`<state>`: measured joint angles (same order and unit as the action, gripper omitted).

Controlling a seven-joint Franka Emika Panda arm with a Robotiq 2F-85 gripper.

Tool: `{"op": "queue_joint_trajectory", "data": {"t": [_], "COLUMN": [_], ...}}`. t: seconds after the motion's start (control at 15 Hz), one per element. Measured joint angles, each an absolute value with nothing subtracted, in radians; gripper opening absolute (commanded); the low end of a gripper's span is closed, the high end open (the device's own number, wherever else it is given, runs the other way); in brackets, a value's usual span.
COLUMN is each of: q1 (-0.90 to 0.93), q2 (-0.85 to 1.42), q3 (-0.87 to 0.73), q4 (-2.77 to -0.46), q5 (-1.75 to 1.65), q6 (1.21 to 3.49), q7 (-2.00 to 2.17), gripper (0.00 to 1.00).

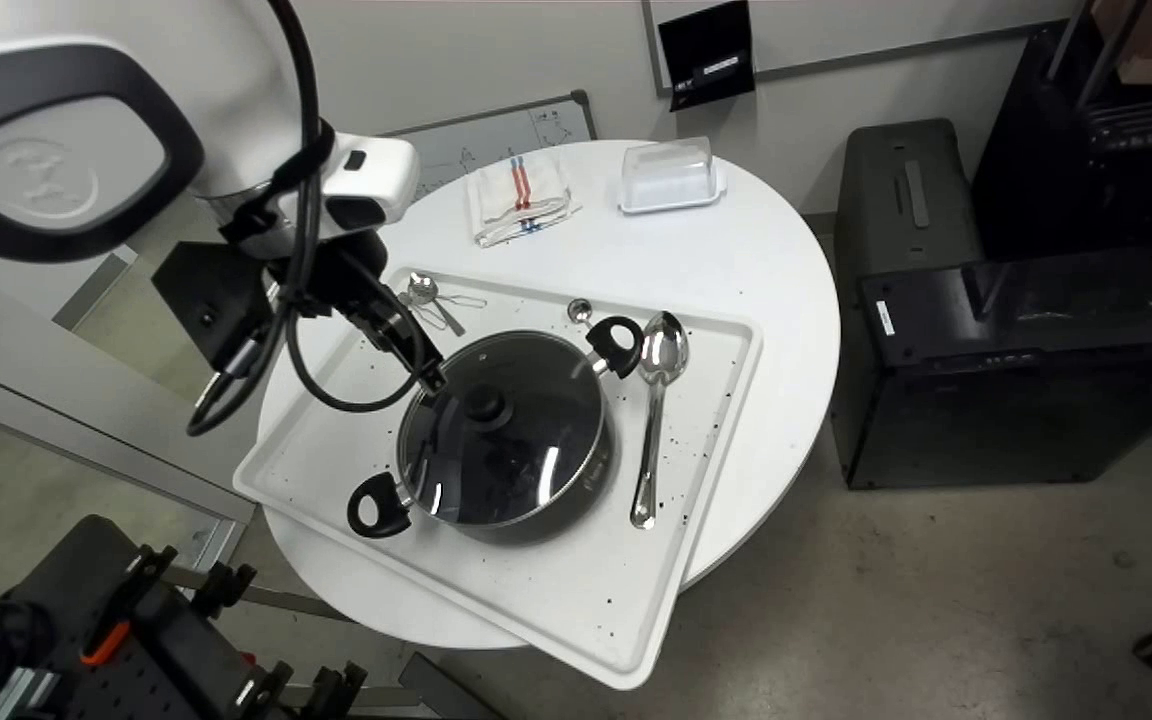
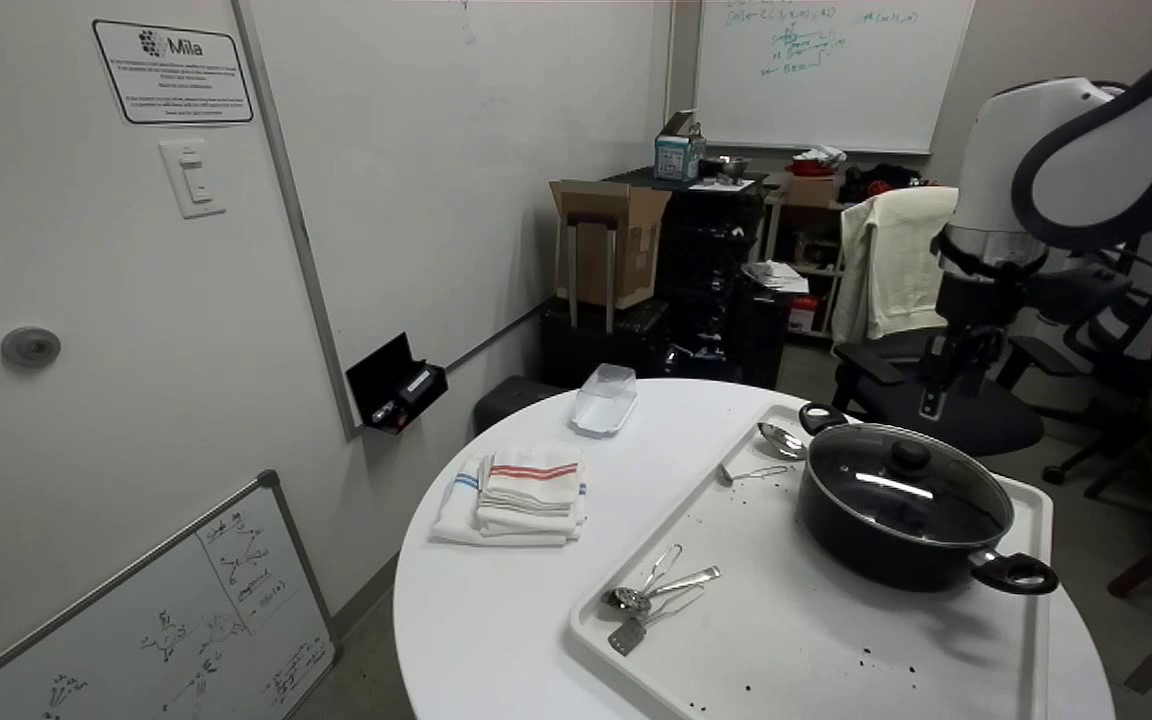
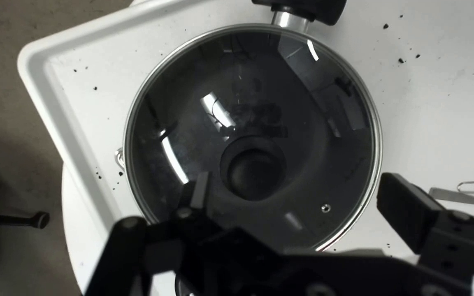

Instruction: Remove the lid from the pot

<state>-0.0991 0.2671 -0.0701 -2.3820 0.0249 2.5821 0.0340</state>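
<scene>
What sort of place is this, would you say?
Probably a research lab or office: there's a wall sign reading Mila, a scribbled-on whiteboard and a robot arm.

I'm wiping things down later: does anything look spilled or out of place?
Yes: dark specks lie scattered on the white tray, like a spill, though I can't tell of what. A tray corner also juts past the edge of the round table.
</scene>
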Motion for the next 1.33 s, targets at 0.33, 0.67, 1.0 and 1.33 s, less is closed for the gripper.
{"op": "queue_joint_trajectory", "data": {"t": [0.33, 0.67, 1.0, 1.33], "q1": [-0.111, -0.113, -0.113, -0.107], "q2": [0.371, 0.454, 0.512, 0.536], "q3": [-0.071, -0.071, -0.071, -0.071], "q4": [-2.332, -2.287, -2.255, -2.250], "q5": [0.034, 0.035, 0.034, 0.033], "q6": [2.659, 2.687, 2.708, 2.724], "q7": [0.034, 0.034, 0.034, 0.034], "gripper": [1.00, 1.00, 1.00, 1.00]}}
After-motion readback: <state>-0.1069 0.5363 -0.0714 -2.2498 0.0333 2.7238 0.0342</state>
